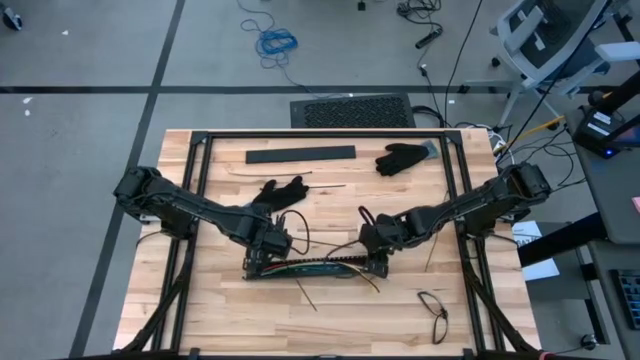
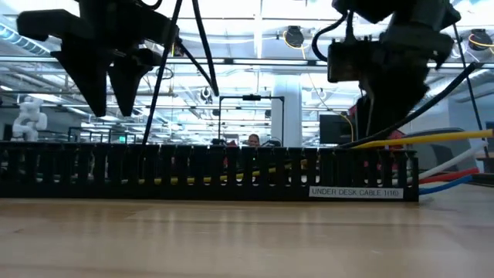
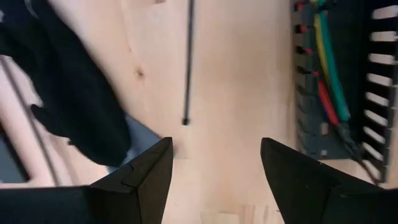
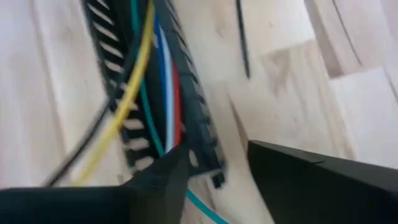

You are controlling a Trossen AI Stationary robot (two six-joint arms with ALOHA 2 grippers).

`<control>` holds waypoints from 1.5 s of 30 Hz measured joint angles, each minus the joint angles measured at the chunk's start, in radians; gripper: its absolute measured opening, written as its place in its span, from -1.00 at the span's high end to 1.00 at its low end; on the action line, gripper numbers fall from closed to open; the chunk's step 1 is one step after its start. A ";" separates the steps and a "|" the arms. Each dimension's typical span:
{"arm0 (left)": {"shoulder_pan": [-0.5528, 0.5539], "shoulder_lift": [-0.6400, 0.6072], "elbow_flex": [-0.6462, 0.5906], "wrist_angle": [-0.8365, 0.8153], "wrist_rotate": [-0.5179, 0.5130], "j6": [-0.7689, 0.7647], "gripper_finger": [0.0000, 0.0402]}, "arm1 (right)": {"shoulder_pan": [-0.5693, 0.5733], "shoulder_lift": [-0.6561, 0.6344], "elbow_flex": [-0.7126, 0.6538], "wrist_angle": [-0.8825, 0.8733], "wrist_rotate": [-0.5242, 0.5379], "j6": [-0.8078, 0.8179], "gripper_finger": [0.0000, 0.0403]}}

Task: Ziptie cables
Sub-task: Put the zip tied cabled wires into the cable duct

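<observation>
The cables [image 4: 163, 93], yellow, green, white, blue and red, lie lengthwise in a black slotted duct [image 1: 315, 268] on the wooden table. In the low view they leave the duct's right end [image 2: 444, 154]. My right gripper [image 4: 217, 171] hangs open over that end of the duct, pointing steeply down. My left gripper [image 3: 216, 165] is open above bare wood just beside the duct's left end [image 3: 311, 93], well clear of the table in the low view [image 2: 112, 104]. A thin black zip tie [image 3: 188, 62] lies on the wood ahead of it.
A black glove [image 1: 280, 192] lies close behind my left gripper, and another [image 1: 400, 158] at the far right. A flat black bar [image 1: 300, 154] rests near the far edge and glasses [image 1: 435, 312] at the near right. Another zip tie [image 4: 242, 37] lies beyond the duct.
</observation>
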 joint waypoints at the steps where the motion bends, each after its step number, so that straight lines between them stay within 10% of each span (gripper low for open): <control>1: 0.003 0.000 0.000 0.003 -0.010 0.010 -0.20 | -0.010 -0.006 0.004 0.005 -0.011 0.001 0.13; 12: 0.071 0.000 -0.055 0.063 -0.052 0.075 -0.20 | 0.029 -0.204 0.247 -0.278 0.140 0.073 0.01; 28: 0.171 -0.136 -0.246 0.295 -0.004 0.240 -0.20 | 0.514 0.047 0.248 -0.139 0.436 1.212 0.31; 45: 0.303 -0.170 -0.267 0.352 0.000 0.251 -0.20 | 0.520 0.280 0.249 0.155 0.274 1.496 0.61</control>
